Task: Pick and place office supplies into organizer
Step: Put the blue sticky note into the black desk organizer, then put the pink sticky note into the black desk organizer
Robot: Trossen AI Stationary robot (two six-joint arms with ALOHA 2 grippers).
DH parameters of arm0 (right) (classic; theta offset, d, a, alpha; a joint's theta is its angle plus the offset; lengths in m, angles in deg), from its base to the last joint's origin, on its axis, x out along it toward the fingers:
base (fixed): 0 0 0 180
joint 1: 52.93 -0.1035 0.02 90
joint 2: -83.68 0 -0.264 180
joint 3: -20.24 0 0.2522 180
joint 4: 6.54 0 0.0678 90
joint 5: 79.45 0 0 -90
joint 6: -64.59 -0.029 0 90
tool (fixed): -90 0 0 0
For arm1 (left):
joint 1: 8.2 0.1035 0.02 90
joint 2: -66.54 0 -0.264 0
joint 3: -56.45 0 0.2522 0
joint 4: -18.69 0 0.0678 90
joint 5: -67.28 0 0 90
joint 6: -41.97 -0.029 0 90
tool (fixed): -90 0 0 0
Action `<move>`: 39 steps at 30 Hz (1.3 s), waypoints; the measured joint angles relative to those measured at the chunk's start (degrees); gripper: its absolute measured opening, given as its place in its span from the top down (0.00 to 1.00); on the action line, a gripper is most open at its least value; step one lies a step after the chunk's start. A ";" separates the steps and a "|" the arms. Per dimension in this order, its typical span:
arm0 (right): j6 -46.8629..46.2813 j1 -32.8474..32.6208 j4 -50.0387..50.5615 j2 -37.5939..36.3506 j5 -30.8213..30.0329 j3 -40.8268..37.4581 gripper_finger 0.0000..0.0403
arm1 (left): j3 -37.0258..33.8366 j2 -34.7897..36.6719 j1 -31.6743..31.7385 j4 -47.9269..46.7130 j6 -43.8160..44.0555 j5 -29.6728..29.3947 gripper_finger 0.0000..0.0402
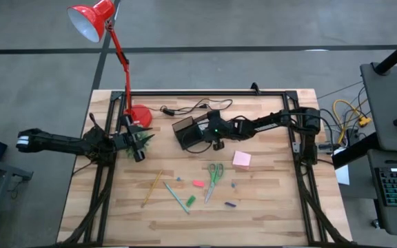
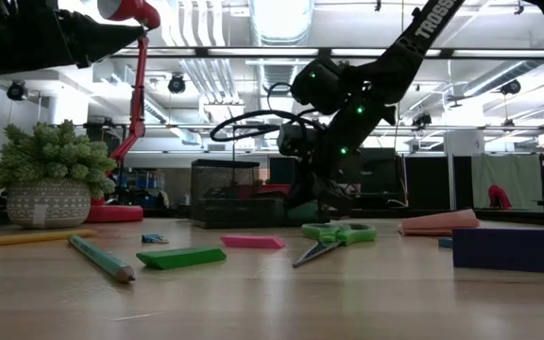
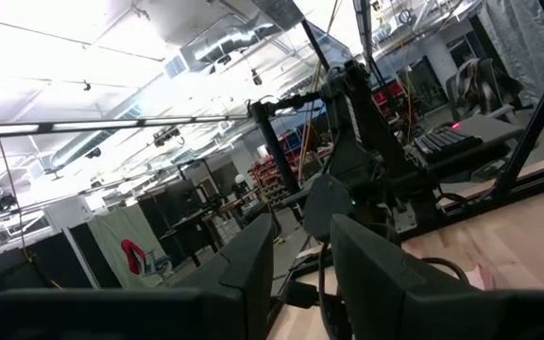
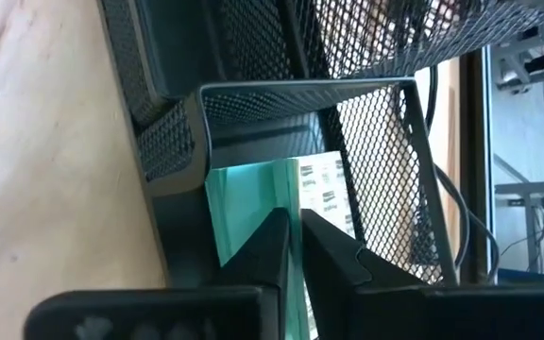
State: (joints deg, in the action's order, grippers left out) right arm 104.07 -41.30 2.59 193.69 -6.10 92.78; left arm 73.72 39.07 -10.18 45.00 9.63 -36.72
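Fingers of the right gripper (image 4: 291,247), barely parted, hide part of a teal pad (image 4: 244,212) inside the organizer (image 4: 173,142).

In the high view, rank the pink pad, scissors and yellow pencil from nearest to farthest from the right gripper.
From the right gripper, at the organizer:
1. Pink pad, toward the table's right.
2. Scissors, mid-table; nearly as near, hard to separate.
3. Yellow pencil, toward the left.
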 joint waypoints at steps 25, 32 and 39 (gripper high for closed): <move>-2.85 -2.03 9.13 -0.09 -3.08 4.93 0.72 | -0.02 0.00 0.01 0.00 -0.08 0.02 0.76; -8.71 -2.98 17.75 -0.09 -4.63 9.38 0.75 | 0.00 0.00 0.00 0.00 -0.07 0.02 0.76; -14.30 -5.22 25.03 -0.11 -7.01 13.64 0.78 | 0.00 0.00 0.02 0.00 -0.08 0.01 0.76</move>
State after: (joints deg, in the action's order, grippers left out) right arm 89.77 -46.51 27.62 193.58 -13.11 106.42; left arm 73.72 39.07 -10.16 45.00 9.56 -36.71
